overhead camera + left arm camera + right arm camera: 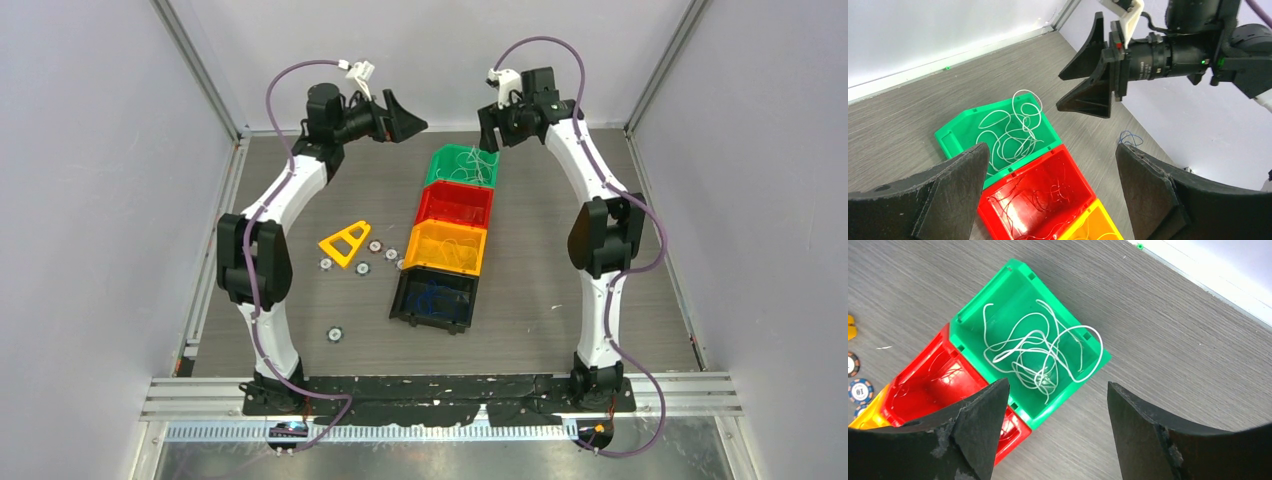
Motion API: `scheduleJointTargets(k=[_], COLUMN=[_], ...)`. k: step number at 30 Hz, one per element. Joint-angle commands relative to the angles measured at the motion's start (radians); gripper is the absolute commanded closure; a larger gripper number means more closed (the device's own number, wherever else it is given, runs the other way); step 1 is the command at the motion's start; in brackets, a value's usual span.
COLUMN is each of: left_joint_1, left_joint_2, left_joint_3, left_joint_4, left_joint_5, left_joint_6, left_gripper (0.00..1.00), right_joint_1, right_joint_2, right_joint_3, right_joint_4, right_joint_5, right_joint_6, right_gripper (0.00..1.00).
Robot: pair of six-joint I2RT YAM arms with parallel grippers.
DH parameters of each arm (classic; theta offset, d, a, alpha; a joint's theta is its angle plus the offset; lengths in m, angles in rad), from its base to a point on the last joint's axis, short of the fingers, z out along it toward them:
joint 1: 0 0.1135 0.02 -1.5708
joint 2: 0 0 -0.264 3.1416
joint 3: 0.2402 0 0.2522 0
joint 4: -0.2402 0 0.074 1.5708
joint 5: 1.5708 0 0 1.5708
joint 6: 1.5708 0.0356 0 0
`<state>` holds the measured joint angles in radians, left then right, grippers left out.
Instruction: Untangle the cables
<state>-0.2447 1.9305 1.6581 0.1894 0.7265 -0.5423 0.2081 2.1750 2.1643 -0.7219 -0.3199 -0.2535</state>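
Note:
White cables (1040, 347) lie as a loose tangle in the green bin (979, 299); they also show in the left wrist view (1008, 132) and the top view (478, 160). Thin red cables (1040, 197) lie in the red bin (1075, 172). Blue cables (432, 297) sit in the black bin (402, 300). One blue strand (1130, 138) lies on the table beside the bins. My left gripper (408, 122) is open and empty, raised left of the green bin. My right gripper (490, 135) is open and empty above that bin's right side; it also shows in the left wrist view (1059, 92).
The bins stand in a row: green, red (455, 203), yellow-orange (445, 246) and black. A yellow triangle frame (346, 242) and several poker chips (334, 334) lie left of the row. Walls close in on three sides.

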Motion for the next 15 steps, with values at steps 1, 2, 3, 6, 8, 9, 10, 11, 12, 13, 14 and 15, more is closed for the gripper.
scheduleJointTargets(k=[1, 2, 3, 6, 8, 9, 10, 11, 12, 13, 14, 15], left_joint_1=[0.014, 0.016, 0.017, 0.021, 0.026, 0.027, 0.03, 0.032, 0.034, 0.037, 0.039, 0.041], left_joint_2=[-0.054, -0.055, -0.056, -0.059, -0.058, -0.059, -0.059, -0.058, -0.058, -0.056, -0.054, -0.053], left_joint_3=[-0.001, -0.003, -0.002, -0.007, -0.008, -0.008, -0.008, -0.009, -0.008, -0.006, -0.005, -0.003], left_joint_4=[0.031, 0.031, 0.031, 0.033, 0.034, 0.034, 0.033, 0.033, 0.033, 0.032, 0.034, 0.033], left_joint_5=[0.013, 0.013, 0.013, 0.013, 0.014, 0.016, 0.019, 0.02, 0.021, 0.022, 0.022, 0.022], left_joint_6=[0.001, -0.002, -0.005, -0.01, -0.012, -0.014, -0.012, -0.012, -0.014, -0.015, -0.015, -0.016], left_gripper=[0.0, 0.01, 0.0, 0.0, 0.0, 0.0, 0.01, 0.0, 0.0, 0.0, 0.0, 0.0], right_joint_1=[0.007, 0.006, 0.006, 0.004, 0.003, 0.002, 0.002, 0.002, 0.002, 0.003, 0.002, 0.003], right_joint_2=[0.067, 0.082, 0.09, 0.116, 0.123, 0.124, 0.124, 0.122, 0.12, 0.117, 0.113, 0.108], right_joint_3=[0.056, 0.062, 0.065, 0.069, 0.07, 0.069, 0.067, 0.066, 0.063, 0.061, 0.06, 0.058], right_joint_4=[0.028, 0.028, 0.03, 0.029, 0.024, 0.023, 0.024, 0.023, 0.024, 0.029, 0.032, 0.04], right_joint_5=[0.02, 0.021, 0.02, 0.017, 0.001, -0.008, -0.021, -0.035, -0.044, -0.06, -0.066, -0.075], right_joint_6=[0.008, 0.005, 0.001, -0.004, -0.004, -0.002, -0.002, 0.0, 0.0, -0.002, -0.002, 0.0], right_gripper=[0.23, 0.24, 0.26, 0.31, 0.36, 0.39, 0.42, 0.45, 0.51, 0.54, 0.6, 0.66])
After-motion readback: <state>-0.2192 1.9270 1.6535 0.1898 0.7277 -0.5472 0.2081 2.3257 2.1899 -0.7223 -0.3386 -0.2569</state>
